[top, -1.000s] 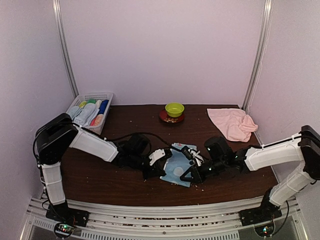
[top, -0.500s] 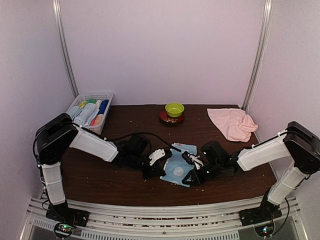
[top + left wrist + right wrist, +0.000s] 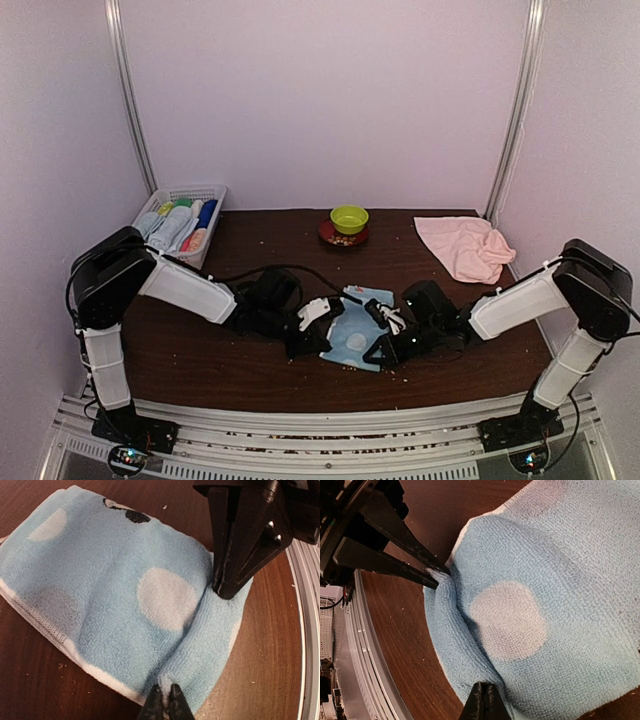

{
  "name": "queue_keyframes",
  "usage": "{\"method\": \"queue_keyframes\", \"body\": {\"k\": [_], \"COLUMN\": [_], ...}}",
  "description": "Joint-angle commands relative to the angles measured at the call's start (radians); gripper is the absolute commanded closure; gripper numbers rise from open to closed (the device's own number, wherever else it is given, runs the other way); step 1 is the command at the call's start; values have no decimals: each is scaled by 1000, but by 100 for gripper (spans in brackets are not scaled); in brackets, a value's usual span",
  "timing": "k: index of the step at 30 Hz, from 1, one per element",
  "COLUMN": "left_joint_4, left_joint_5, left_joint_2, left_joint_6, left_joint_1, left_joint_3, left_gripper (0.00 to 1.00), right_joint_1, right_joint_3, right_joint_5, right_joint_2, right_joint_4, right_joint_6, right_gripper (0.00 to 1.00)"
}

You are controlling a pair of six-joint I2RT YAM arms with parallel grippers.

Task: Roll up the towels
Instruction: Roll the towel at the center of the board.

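The light blue towel with white dots lies folded on the brown table at centre front. My left gripper is shut on its near left edge, pinching a fold. My right gripper is shut on its near right edge. Both pinch the same raised near hem. The towel fills the left wrist view and the right wrist view. The pale pink towel lies crumpled at the back right, untouched.
A white mesh basket with rolled cloths stands at the back left. A green bowl on a dark red dish sits at the back centre. Crumbs dot the table. A metal rail runs along the near edge.
The right arm has drawn inward to the left, pulling the towel's near edge slightly away from the front edge. Both grippers stay shut on the blue towel.
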Motion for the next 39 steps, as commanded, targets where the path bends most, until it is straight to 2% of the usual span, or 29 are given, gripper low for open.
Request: {"method": "queue_keyframes", "body": {"k": [1, 5, 8, 11, 17, 21, 28, 30, 32, 33, 39], "left_joint_4": [-49, -19, 14, 65, 220, 339, 423, 436, 446, 446, 428], "left_joint_5": [-68, -132, -192, -286, -565, -667, -784, -796, -794, -796, -835], "left_joint_2": [1, -81, -162, -231, -303, -314, -238, -217, -198, -188, -114], "left_joint_6": [5, 20, 93, 203, 437, 594, 757, 792, 825, 840, 893], "left_joint_1": [-4, -4, -14, -52, -166, -228, -274, -289, -304, -310, -328], "left_joint_3": [-28, -82, -127, -187, -312, -371, -371, -362, -354, -348, -306], "left_gripper": [84, 49, 22, 3, 2, 5, 23, 34, 51, 54, 53], "right_joint_1": [-5, -5, -6, -8, -17, -26, -32, -32, -35, -35, -42], "right_joint_3": [-1, 2, 3, 5, 16, 23, 26, 28, 31, 33, 36], "right_joint_5": [53, 58, 58, 45, 0, -24, -59, -69, -80, -88, -102], "right_joint_2": [54, 52, 48, 50, 64, 63, 68, 73, 80, 83, 80], "right_joint_4": [-41, -56, -67, -75, -88, -102, -100, -96, -92, -91, -92], "right_joint_6": [-4, -10, -16, -18, -23, -29, -29, -28, -26, -26, -26], "right_gripper": [96, 96, 96, 96, 96, 96, 96, 97, 97, 97, 98]}}
